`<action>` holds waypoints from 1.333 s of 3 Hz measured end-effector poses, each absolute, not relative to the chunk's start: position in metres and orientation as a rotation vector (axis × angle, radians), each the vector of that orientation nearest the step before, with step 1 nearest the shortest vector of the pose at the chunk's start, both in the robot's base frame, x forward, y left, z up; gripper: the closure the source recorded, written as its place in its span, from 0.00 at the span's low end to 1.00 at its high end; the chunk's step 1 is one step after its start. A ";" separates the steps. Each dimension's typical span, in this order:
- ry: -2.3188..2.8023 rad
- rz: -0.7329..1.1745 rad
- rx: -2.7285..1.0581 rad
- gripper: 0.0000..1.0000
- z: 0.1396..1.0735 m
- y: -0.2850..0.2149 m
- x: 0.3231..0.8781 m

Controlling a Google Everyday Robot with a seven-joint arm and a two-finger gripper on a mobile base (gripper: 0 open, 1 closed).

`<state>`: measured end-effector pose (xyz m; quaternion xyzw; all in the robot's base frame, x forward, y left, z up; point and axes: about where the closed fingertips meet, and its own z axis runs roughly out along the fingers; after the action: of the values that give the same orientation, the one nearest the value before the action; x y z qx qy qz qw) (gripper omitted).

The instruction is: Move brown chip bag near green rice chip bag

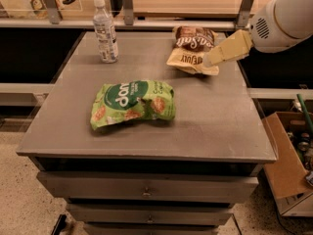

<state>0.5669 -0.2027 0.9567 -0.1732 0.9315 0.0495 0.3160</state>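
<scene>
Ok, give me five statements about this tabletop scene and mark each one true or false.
1. The brown chip bag lies at the far right of the cabinet top. True.
2. The green rice chip bag touches the brown chip bag. False: bare surface separates them, and the green bag lies nearer the front.
3. The water bottle lies on its side. False: it stands upright near the far left corner.
4. The gripper is at the brown chip bag's right edge, low over the cabinet top. True.
5. The cardboard box sits on the cabinet top. False: it is on the floor to the right of the cabinet.
</scene>
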 end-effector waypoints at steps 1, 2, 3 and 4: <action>2.462 0.155 -0.450 0.00 0.947 -0.205 0.581; 2.453 0.185 -0.450 0.00 0.932 -0.210 0.596; 2.396 0.185 -0.460 0.00 0.920 -0.214 0.603; 2.285 0.171 -0.494 0.00 0.912 -0.210 0.611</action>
<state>0.6112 -0.2099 0.9125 -0.1944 0.8982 0.0674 0.3884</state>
